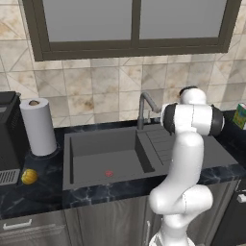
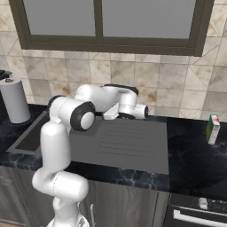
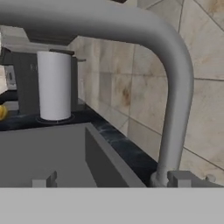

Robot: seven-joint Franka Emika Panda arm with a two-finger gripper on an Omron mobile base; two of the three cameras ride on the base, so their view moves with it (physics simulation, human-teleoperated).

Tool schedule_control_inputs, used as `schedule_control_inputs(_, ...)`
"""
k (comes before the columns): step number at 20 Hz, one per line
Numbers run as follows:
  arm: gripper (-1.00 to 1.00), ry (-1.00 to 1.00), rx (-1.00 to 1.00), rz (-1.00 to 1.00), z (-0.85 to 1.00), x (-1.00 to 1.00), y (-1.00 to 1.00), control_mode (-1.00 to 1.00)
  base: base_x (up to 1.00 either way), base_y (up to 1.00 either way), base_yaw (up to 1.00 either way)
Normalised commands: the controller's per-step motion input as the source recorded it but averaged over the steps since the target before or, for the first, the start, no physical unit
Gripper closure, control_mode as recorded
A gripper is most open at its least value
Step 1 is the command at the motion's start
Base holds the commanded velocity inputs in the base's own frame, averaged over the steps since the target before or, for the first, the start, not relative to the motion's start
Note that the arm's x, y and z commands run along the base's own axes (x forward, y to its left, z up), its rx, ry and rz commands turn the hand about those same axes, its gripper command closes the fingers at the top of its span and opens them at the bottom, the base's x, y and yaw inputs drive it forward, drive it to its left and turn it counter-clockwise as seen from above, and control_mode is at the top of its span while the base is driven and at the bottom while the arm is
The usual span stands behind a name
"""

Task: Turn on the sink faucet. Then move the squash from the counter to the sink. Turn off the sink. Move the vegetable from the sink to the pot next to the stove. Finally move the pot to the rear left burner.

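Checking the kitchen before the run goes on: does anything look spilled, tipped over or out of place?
Nothing stands out. The paper towel roll stands upright, the squash sits on the counter left of the sink, whose basin looks dry, and the small carton stands upright.

In the left base view the robot's arm covers the 3 o'clock end of the sink, much of its ribbed wing, and the gripper itself. The coffee machine is cut by the 9 o'clock edge. In the right base view the arm hides the sink faucet, apart from what cannot be made out behind the wrist. In the hand view the squash is a yellow sliver clipped at 9 o'clock, and the sink faucet runs past the top edge.
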Motion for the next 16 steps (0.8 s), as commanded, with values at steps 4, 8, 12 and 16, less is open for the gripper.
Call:
schedule_control_inputs(4,-1.0,0.0,0.0,0.0,-0.18,0.28,-0.06,-1.0,0.0,0.0,0.0)
schedule_control_inputs(8,-1.0,0.0,0.0,0.0,-0.15,0.3,-0.02,-1.0,0.0,0.0,0.0)
schedule_control_inputs(12,-1.0,0.0,0.0,0.0,-0.06,0.27,0.0,-1.0,0.0,0.0,0.0)
schedule_control_inputs(16,-1.0,0.0,0.0,0.0,-0.07,0.31,0.0,-1.0,0.0,0.0,0.0)
